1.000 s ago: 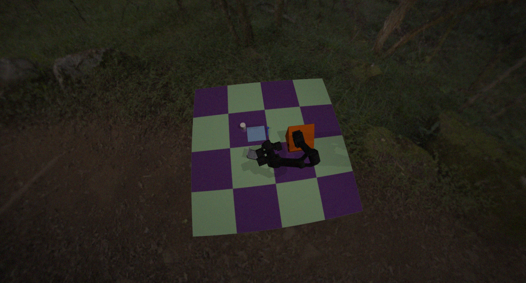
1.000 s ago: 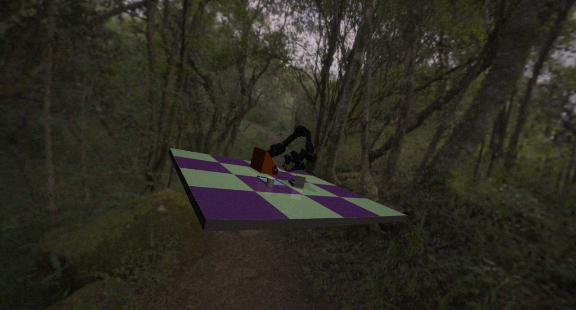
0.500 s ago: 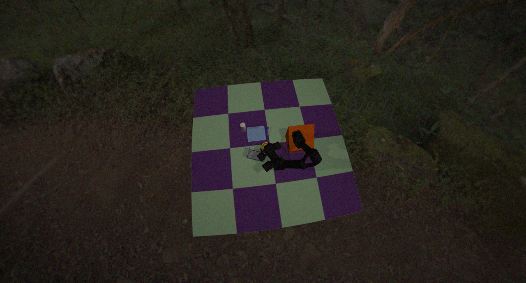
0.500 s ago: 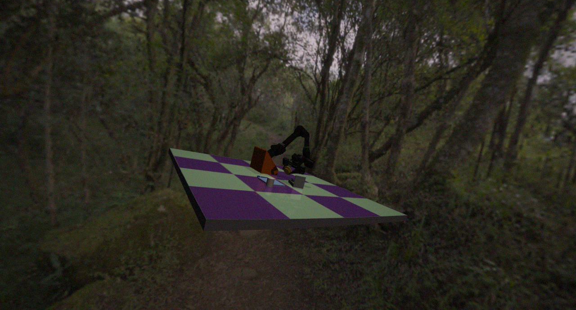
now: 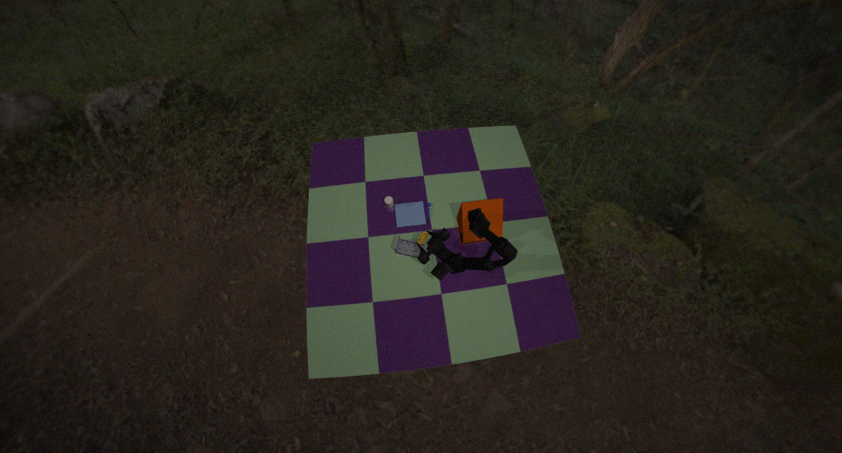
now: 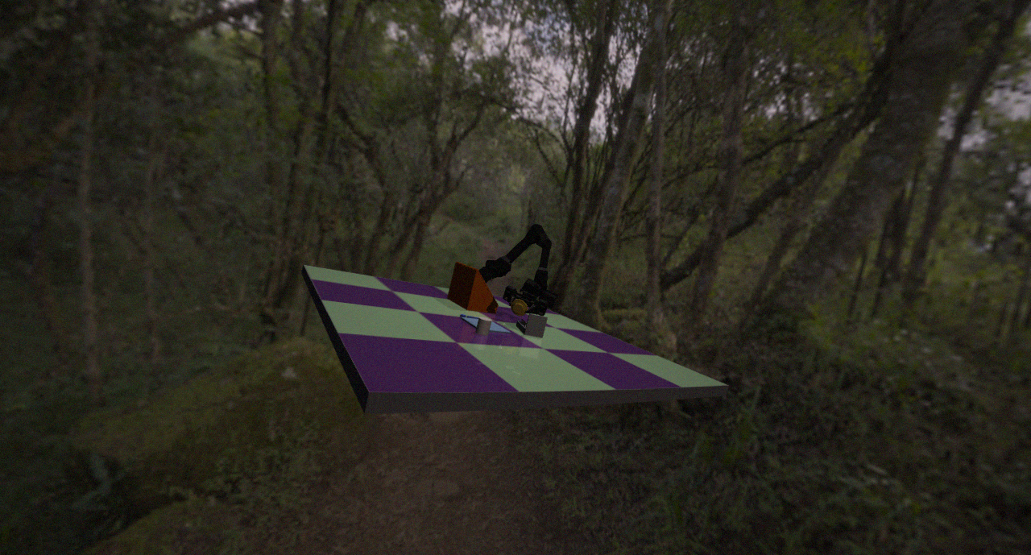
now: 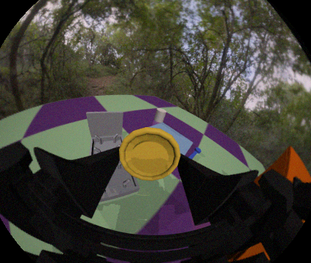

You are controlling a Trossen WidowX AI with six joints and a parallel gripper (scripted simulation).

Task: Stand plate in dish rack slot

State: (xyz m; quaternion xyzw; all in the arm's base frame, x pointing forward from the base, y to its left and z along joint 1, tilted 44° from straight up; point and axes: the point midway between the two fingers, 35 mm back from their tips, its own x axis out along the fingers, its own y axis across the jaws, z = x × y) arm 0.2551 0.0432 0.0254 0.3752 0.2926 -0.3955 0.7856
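So in the wrist view we've got the round yellow plate (image 7: 150,153) dead centre, pinched between the black jaws of the gripper (image 7: 150,158) and held up off the purple-and-green checkered surface (image 7: 63,139). The grey dish rack (image 7: 105,128) sits just left of and behind the plate. From the top camera the plate (image 5: 423,237) is just right of the rack (image 5: 406,246). Above them in that frame we see a light blue flat square (image 5: 410,214), a small pale cylinder (image 5: 388,202), and an orange block (image 5: 488,210) at the arm's base.
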